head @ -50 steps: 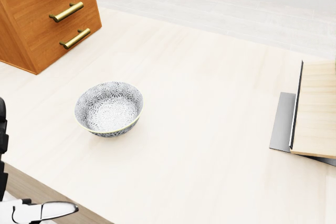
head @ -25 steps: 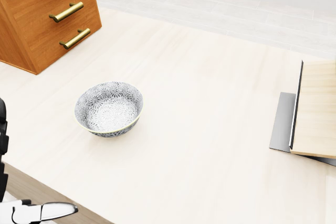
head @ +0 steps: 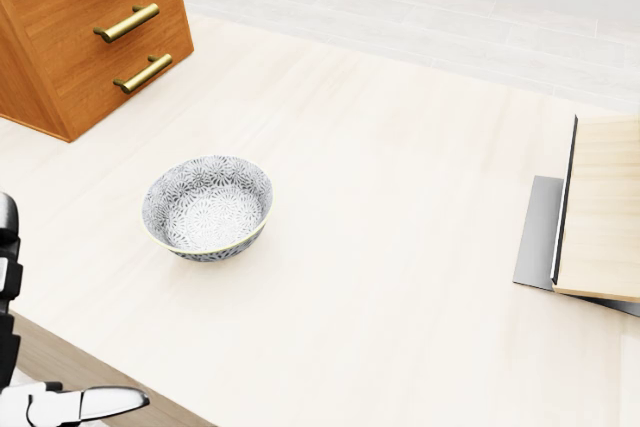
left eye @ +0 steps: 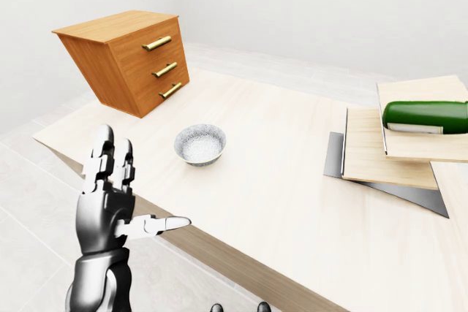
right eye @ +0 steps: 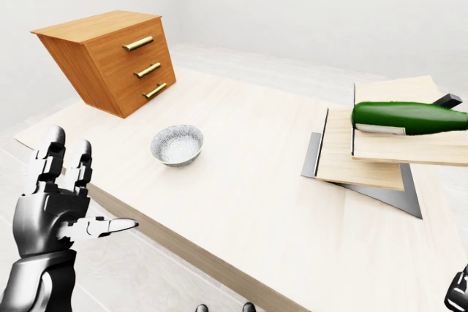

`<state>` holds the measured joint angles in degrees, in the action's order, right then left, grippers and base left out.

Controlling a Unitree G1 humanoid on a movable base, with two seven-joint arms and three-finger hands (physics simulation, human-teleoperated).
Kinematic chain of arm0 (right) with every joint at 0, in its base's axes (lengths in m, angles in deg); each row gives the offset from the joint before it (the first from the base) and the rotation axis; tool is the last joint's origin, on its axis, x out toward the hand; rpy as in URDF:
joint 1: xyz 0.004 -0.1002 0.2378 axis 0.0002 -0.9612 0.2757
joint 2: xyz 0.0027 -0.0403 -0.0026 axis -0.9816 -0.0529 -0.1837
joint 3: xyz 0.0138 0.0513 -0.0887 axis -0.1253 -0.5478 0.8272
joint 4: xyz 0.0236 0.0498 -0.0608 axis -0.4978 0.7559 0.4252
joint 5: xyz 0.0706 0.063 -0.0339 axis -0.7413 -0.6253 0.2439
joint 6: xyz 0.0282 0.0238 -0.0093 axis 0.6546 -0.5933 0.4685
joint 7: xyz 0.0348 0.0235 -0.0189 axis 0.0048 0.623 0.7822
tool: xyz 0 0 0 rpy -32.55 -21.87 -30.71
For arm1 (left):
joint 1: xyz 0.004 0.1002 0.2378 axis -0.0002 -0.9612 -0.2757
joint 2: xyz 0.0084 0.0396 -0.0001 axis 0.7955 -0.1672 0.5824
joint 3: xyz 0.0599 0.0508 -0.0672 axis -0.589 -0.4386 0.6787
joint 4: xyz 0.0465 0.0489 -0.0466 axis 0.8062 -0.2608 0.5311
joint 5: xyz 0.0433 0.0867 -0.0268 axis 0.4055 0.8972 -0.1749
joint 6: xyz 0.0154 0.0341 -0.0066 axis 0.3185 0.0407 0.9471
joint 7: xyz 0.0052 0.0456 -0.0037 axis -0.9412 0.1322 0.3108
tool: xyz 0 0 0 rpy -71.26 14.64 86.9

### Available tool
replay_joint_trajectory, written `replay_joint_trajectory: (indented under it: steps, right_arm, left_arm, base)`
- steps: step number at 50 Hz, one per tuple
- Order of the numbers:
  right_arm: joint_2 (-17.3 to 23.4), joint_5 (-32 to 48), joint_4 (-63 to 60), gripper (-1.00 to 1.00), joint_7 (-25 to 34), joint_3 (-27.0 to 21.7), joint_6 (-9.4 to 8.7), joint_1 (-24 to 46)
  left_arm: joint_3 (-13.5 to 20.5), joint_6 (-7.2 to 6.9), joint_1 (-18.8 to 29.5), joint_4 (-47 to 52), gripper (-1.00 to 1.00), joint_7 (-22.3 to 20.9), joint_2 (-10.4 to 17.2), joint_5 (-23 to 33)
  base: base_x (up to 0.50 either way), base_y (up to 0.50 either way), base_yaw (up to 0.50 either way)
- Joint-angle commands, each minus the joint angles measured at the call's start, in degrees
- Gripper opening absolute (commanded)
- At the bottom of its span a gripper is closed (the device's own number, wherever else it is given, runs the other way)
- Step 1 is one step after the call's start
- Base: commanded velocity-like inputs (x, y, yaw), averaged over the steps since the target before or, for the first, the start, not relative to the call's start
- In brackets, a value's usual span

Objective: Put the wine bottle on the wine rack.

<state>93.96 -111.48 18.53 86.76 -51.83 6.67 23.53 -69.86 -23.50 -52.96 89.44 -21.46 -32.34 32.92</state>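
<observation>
Bowl (left eye: 200, 143) sits between drawer chest (left eye: 128, 60) and wine rack (left eye: 398, 147).

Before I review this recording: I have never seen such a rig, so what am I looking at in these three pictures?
These are simulator renders from three cameras on a humanoid robot's head, looking out over its arms. The eye views show its left hand raised at the lower left, fingers spread, holding nothing. Only a dark bit of the right hand shows at the right-eye view's bottom right corner. On the pale table stand a wooden drawer chest and a patterned bowl. At the right, a green bottle lies on stacked wooden boards. The head view looks down at the bowl.
</observation>
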Motion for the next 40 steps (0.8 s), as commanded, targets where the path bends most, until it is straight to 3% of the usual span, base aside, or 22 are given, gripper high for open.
replay_joint_trajectory:
  steps: [1, 22, 31, 40]
  right_arm:
    - [1.70, -1.78, -1.15, 1.00, 1.08, -2.42, 0.00, -4.89]
    - [4.21, -2.40, 0.76, 1.00, 4.74, -4.58, 0.00, -10.96]
    - [4.27, -3.27, -0.98, 1.00, 3.94, -5.62, 0.00, -12.35]
    - [4.45, -6.00, -6.69, 1.00, 0.87, -10.24, 0.00, -17.55]
  left_arm:
    - [-0.05, 0.00, -0.01, -0.75, 1.00, -0.13, 0.02, 0.01]
    - [-1.01, 0.00, -0.85, 0.52, 1.00, 0.22, -0.15, 0.62]
    - [-1.61, 0.00, -0.89, 1.07, 1.00, 0.43, -0.18, 0.89]
    - [-1.15, 0.00, -1.16, 0.95, 1.00, 0.17, -0.24, 0.63]
  base:
    - [0.00, 0.00, 0.00]
    - [0.00, 0.00, 0.00]
    - [0.00, 0.00, 0.00]
    - [0.00, 0.00, 0.00]
